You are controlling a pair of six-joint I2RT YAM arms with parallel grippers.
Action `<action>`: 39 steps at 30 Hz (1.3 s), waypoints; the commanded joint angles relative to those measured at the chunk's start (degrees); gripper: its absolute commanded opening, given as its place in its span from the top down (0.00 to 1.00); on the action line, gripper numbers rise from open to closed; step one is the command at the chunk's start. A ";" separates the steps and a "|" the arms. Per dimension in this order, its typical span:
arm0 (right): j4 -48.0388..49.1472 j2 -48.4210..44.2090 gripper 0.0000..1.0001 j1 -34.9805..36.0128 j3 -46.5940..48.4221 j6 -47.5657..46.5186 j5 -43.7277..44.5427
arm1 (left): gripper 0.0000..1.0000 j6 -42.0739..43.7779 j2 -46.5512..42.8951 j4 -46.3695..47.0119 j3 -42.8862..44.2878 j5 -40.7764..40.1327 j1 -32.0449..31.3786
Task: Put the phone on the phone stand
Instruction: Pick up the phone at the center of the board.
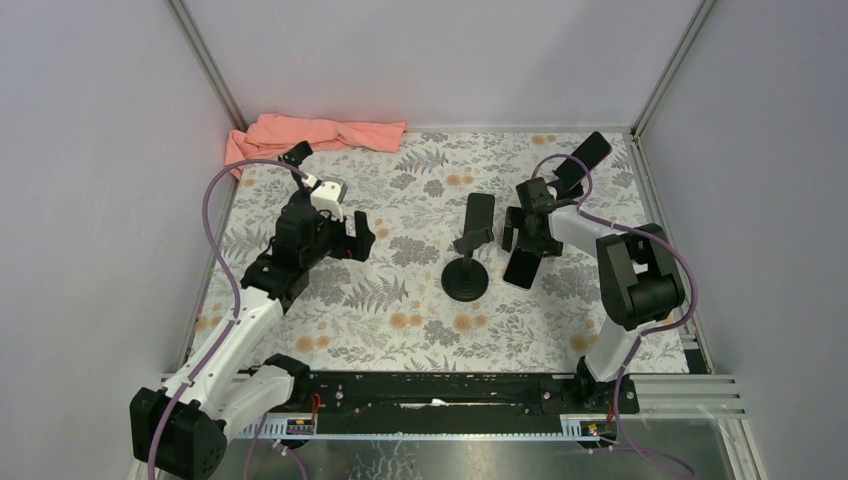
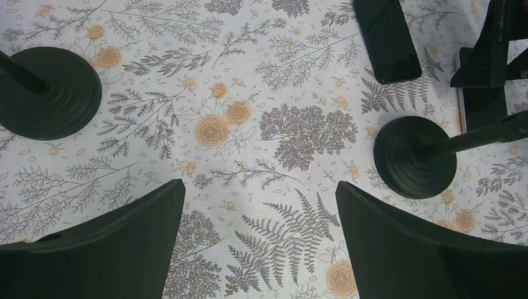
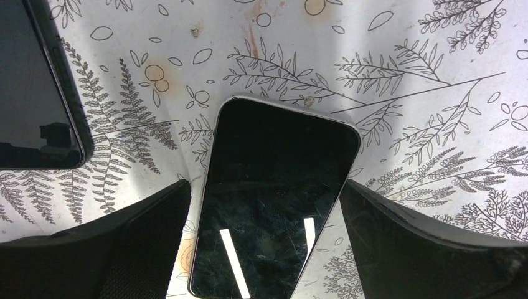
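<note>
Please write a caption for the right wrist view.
Right tool straddles a phone on the floral table, another phone beside.

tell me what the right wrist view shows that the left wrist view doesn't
Only the right wrist view: a glossy black phone with a silver rim, lying flat between the spread fingers of the right gripper, not clamped.
Only the left wrist view: two round black stand bases, each with a post, ahead of the open left gripper.
Both: the white floral table cover, and a dark flat slab with rounded corners at a frame edge; whether it is the same slab I cannot tell.
</note>
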 commanded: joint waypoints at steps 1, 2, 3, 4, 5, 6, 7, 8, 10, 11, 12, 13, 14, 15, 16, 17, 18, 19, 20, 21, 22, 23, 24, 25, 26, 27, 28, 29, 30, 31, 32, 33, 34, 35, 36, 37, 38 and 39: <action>-1.16 2.06 0.04 0.76 -0.89 -0.50 -3.32 | 0.01 0.85 -0.39 -0.46 1.44 -0.44 0.62; -1.10 2.28 0.04 0.76 -1.02 -0.33 -3.53 | 0.01 0.85 -0.34 -0.49 1.44 -0.42 0.65; -1.05 2.51 0.04 0.75 -1.17 -0.30 -3.55 | 0.01 0.85 -0.32 -0.46 1.45 -0.38 0.66; -1.07 2.67 0.05 0.73 -1.31 -0.30 -3.61 | 0.01 0.85 -0.33 -0.46 1.44 -0.42 0.66; -1.02 2.93 0.05 0.72 -1.49 -0.36 -3.62 | 0.01 0.85 -0.27 -0.50 1.44 -0.38 0.70; -0.94 3.02 0.06 0.70 -1.67 -0.42 -3.53 | 0.01 0.85 -0.23 -0.47 1.49 -0.34 0.74; -0.83 3.08 0.06 0.74 -1.87 -0.54 -3.49 | 0.01 0.85 -0.23 -0.50 1.45 -0.33 0.75; -0.73 3.21 0.07 0.76 -2.03 -0.70 -3.51 | 0.01 0.82 -0.23 -0.46 1.44 -0.33 0.75; -0.47 3.15 0.10 0.73 -2.25 -1.20 -3.59 | 0.01 0.77 -0.19 -0.46 1.44 -0.21 0.75; -0.39 3.10 0.12 0.75 -2.26 -1.44 -3.67 | 0.01 0.77 -0.15 -0.46 1.44 -0.10 0.82; -0.30 2.99 0.15 0.73 -2.26 -1.84 -3.81 | 0.01 0.77 -0.14 -0.46 1.44 0.05 0.83; -0.09 2.85 0.17 0.75 -2.30 -2.29 -3.93 | 0.01 0.77 -0.07 -0.38 1.44 0.26 0.84; 0.06 2.60 0.19 0.75 -2.30 -2.57 -3.88 | 0.01 0.77 -0.08 -0.31 1.44 0.54 0.85; 0.31 2.30 0.21 0.75 -2.39 -2.91 -3.83 | 0.01 0.74 -0.07 -0.29 1.38 0.81 0.89; 0.56 1.94 0.23 0.72 -2.45 -3.30 -3.82 | 0.01 0.76 0.02 -0.21 1.40 1.12 0.92; 0.85 1.45 0.26 0.71 -2.64 -3.64 -4.06 | 0.01 0.77 0.09 -0.15 1.36 1.56 0.92; 1.50 0.90 0.29 0.70 -2.82 -4.04 -4.26 | 0.01 0.77 0.17 -0.11 1.36 2.18 0.97; 2.06 0.19 0.32 0.75 -3.11 -4.55 -4.63 | 0.01 0.84 0.16 -0.09 1.42 2.78 1.02; 2.47 -0.63 0.35 0.74 -3.40 -4.96 -5.04 | 0.01 0.92 0.28 0.01 1.48 3.55 1.01; 2.97 -1.65 0.38 0.73 -3.66 -5.24 -5.49 | 0.01 1.02 0.32 0.06 1.45 4.37 1.01; 3.41 -2.48 0.40 0.76 -3.95 -5.43 -5.85 | 0.01 1.14 0.41 0.07 1.51 5.52 1.08; 4.00 -3.41 0.42 0.76 -4.52 -5.67 -6.10 | 0.01 1.24 0.50 0.07 1.63 7.47 1.14; 4.58 -4.29 0.43 0.67 -4.99 -5.87 -6.21 | 0.01 1.43 0.55 0.13 1.64 8.65 1.10; 5.17 -5.27 0.44 0.67 -5.40 -6.05 -6.42 | 0.01 1.80 0.63 0.34 1.62 10.56 1.10; 5.78 -6.31 0.45 0.56 -5.88 -6.22 -6.74 | 0.01 1.82 0.65 0.69 1.50 12.15 1.12; 6.45 -7.38 0.46 0.46 -6.48 -6.34 -7.28 | 0.01 1.89 0.69 0.90 1.41 13.55 1.10; 7.31 -8.59 0.47 0.26 -7.13 -6.42 -7.82 | 0.01 2.05 0.75 1.13 1.33 15.09 1.10; 8.36 -9.61 0.49 0.05 -8.00 -6.39 -8.42 | 0.01 2.01 0.88 1.38 1.25 16.84 1.10; 9.63 -10.70 0.49 -0.07 -8.98 -6.50 -9.17 | 0.01 1.83 1.10 1.54 1.25 18.29 1.10; 10.79 -11.57 0.50 -0.42 -9.93 -6.55 -10.12 | 0.01 1.58 1.28 1.80 1.22 19.64 1.10; 11.45 -12.36 0.51 -0.89 -10.49 -6.56 -10.71 | 0.01 1.04 1.40 2.28 1.14 21.00 1.10; 11.92 -13.10 0.52 -1.69 -10.80 -6.44 -12.75 | 0.01 0.23 1.58 2.86 0.98 22.29 1.10; 12.19 -13.71 0.52 -2.23 -10.93 -6.47 -13.62 | 0.01 -1.51 1.72 3.70 0.88 23.31 1.10; 12.23 -14.27 0.52 -2.63 -10.95 -6.46 -14.40 | 0.01 -3.89 1.93 4.96 0.47 25.16 1.10; 12.39 -14.83 0.53 -3.10 -11.01 -6.47 -15.14 | 0.01 -6.76 1.78 7.39 -0.47 27.70 1.10; 12.49 -15.33 0.53 -3.50 -11.05 -6.43 -15.86 | 0.01 -11.00 1.54 10.91 -2.30 29.89 1.02; 12.52 -15.80 0.54 -3.85 -11.11 -6.46 -16.64 | 0.01 -15.63 0.95 15.22 -4.68 31.43 0.90; 12.46 -16.38 0.55 -4.34 -11.14 -6.34 -17.59 | 0.01 -20.49 0.15 21.16 -7.30 32.19 0.48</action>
